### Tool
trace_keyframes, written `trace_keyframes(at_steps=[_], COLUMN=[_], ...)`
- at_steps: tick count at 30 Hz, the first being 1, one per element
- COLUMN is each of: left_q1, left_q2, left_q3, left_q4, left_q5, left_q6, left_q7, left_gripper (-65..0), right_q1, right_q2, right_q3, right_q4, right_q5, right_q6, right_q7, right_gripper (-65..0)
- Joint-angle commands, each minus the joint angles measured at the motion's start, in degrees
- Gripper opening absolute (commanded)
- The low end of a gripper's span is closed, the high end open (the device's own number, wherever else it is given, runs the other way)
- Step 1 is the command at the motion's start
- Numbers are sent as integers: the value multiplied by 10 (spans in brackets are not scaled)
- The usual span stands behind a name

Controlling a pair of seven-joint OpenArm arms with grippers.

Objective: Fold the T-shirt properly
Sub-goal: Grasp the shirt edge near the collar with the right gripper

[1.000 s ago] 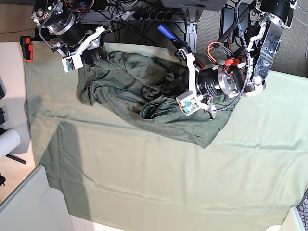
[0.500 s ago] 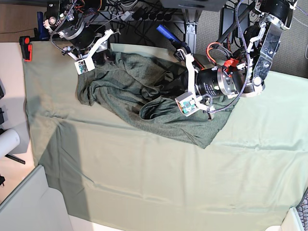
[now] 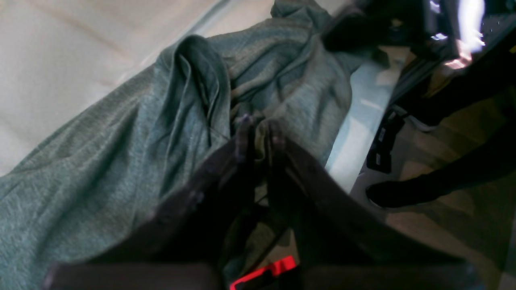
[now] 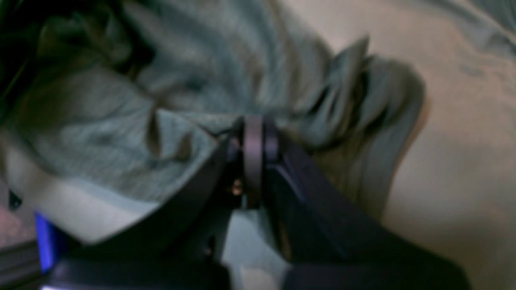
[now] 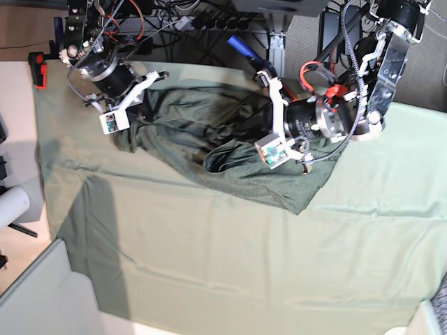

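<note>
The dark olive T-shirt (image 5: 192, 125) lies crumpled across the far middle of the mint-green table cloth (image 5: 244, 265). My right gripper (image 5: 145, 105) is at the shirt's left end. In the right wrist view this gripper (image 4: 252, 133) is shut, with a bunched fold of the T-shirt (image 4: 121, 133) pinched at its tips. My left gripper (image 5: 248, 117) reaches into the shirt's right half. In the left wrist view its fingers (image 3: 242, 133) stand close together on a raised ridge of the T-shirt (image 3: 121, 161).
A red clamp (image 5: 39, 70) sits on the table's far left edge. A white roll (image 5: 10, 206) pokes in at the left. Cables and a dark frame (image 5: 209, 21) run behind the table. The table's back edge (image 3: 354, 133) is just right of the left gripper.
My right arm has moved down and right onto the shirt's left end, and its gripper has shut on the cloth. The shirt's left side has bunched up. The left arm has stayed put.
</note>
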Motion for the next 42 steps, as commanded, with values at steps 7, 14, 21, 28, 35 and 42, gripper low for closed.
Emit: trace_keyframes(at_steps=[7, 14, 21, 28, 35, 42], left_q1=[-6, -6, -4, -5, -5, -4], left_q2=[1, 1, 0, 0, 0, 0], left_q3=[0, 0, -1, -2, -2, -2], left_q4=[9, 9, 9, 9, 9, 9], left_q5=[-11, -10, -10, -11, -11, -11], left_q6=[-9, -9, -9, -9, -9, -9], left_q7=[-12, -12, -7, -10, -15, -15], left_gripper=[-604, -604, -604, -604, -604, -604], right_q1=[53, 53, 54, 53, 54, 58], right_q2=[8, 8, 7, 16, 34, 35], right_q3=[3, 3, 69, 200, 195, 160], right_q4=[-62, -17, 27, -34, -121, -150], right_q5=[54, 127, 130, 191, 259, 298], right_q6=[0, 0, 0, 0, 38, 56], right_q7=[-24, -63, -69, -84, -137, -148], right_gripper=[-650, -329, -329, -254, -216, -217])
